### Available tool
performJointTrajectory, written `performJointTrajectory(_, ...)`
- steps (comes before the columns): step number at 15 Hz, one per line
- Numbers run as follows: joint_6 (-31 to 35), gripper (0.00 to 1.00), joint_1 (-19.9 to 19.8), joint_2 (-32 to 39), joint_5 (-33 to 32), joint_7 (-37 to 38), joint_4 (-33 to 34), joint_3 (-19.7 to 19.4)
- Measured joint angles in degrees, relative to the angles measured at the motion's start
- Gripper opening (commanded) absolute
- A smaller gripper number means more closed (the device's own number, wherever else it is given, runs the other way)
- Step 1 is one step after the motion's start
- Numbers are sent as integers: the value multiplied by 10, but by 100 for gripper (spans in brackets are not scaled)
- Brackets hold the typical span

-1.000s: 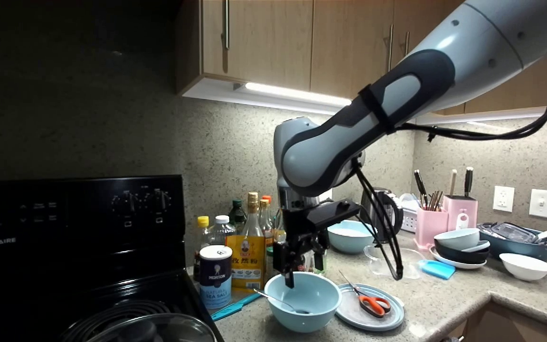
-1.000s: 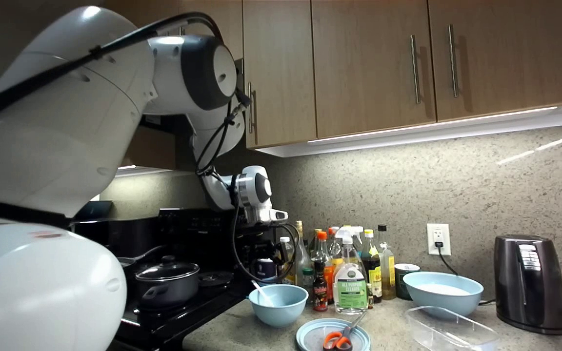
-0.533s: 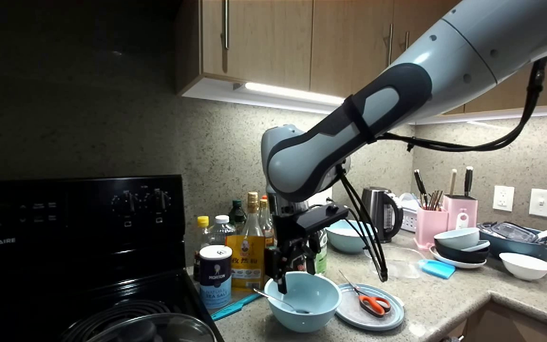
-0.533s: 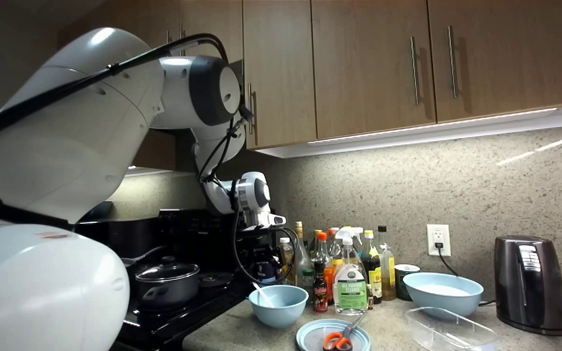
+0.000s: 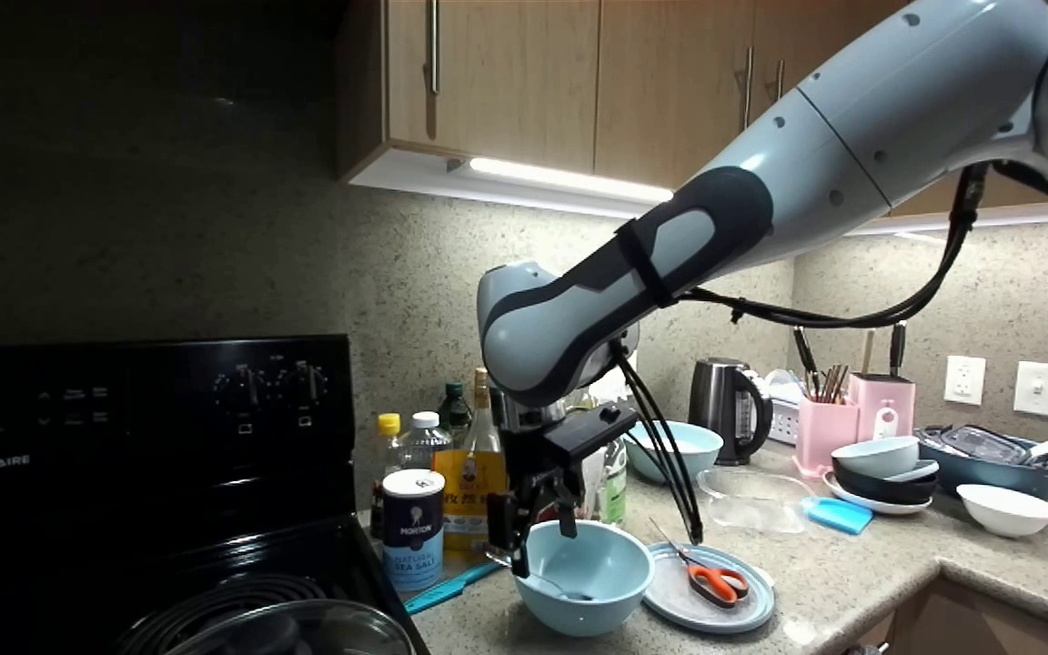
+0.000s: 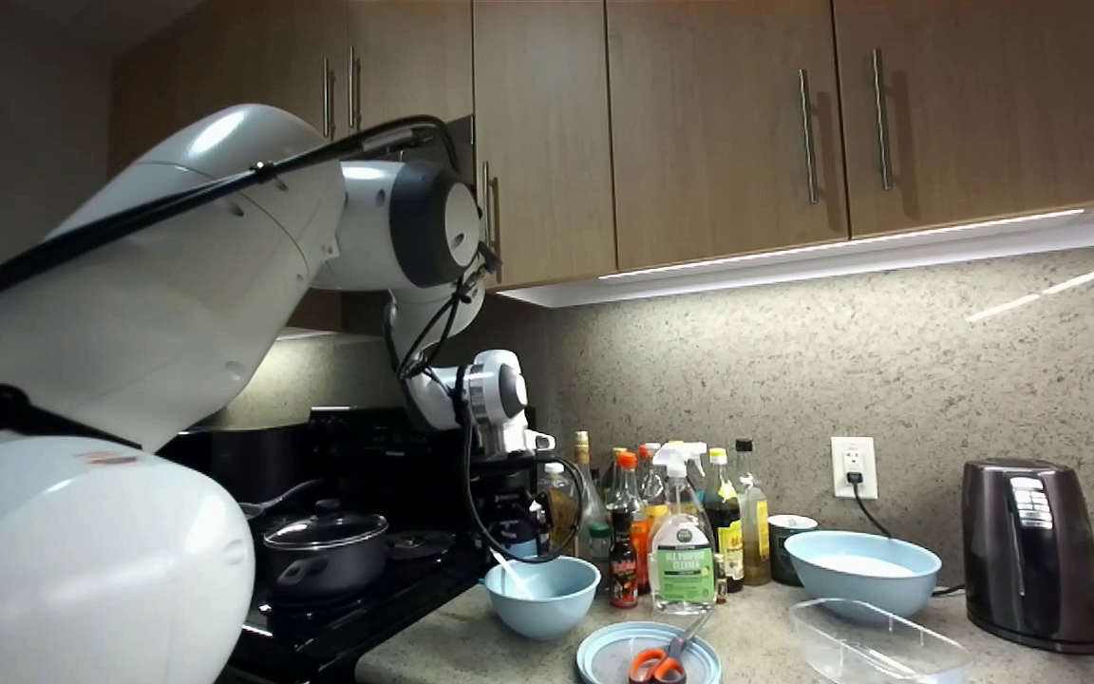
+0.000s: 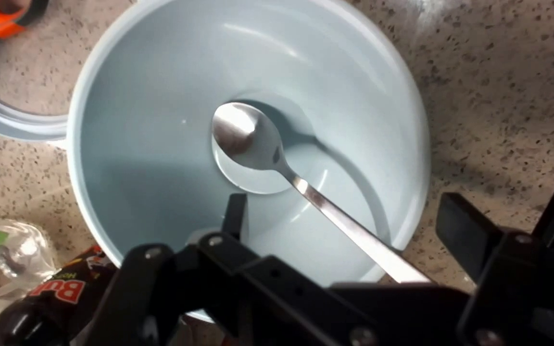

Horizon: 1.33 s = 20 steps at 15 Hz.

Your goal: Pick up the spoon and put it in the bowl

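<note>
A metal spoon (image 7: 247, 137) rests in a light blue bowl (image 7: 128, 96). Its scoop lies on the bowl's bottom and its handle leans over the rim. In both exterior views the spoon (image 5: 542, 580) (image 6: 511, 572) sticks out of the bowl (image 5: 592, 617) (image 6: 547, 617) on the stove side. My gripper (image 7: 346, 214) is open and empty above the bowl's edge, one finger over the bowl's inside, the other beyond the rim. The handle passes between the fingers, apart from them in the picture; its end is hidden by the gripper. In an exterior view the gripper (image 5: 544, 546) hangs at the handle side.
A salt canister (image 5: 413, 537) and several bottles stand behind the bowl, near the gripper. A spray bottle (image 6: 684, 560) stands beside them. A lid (image 5: 670, 600) with orange scissors (image 5: 715, 584) lies next to the bowl. The black stove (image 6: 395, 570) borders the counter.
The arm has come down and shifted toward the stove, bringing the gripper lower and over the spoon's handle. The spoon and bowl have not moved.
</note>
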Motion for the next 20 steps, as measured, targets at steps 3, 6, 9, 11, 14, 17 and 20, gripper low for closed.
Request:
performJointTrajectory(3, -6, 100, 8, 28, 0, -26, 39, 1)
performJointTrajectory(6, -15, 74, 28, 43, -1, -29, 65, 1)
performJointTrajectory(9, -19, 53, 48, 50, -2, -29, 80, -1)
performJointTrajectory(11, -22, 40, 54, 54, -2, -29, 88, -4)
performJointTrajectory(14, -23, 21, 56, 58, -2, -28, 97, -8)
performJointTrajectory(17, -23, 6, 56, 60, -2, -27, 106, -14)
performJointTrajectory(20, -23, 2, 56, 61, -2, -27, 114, -18)
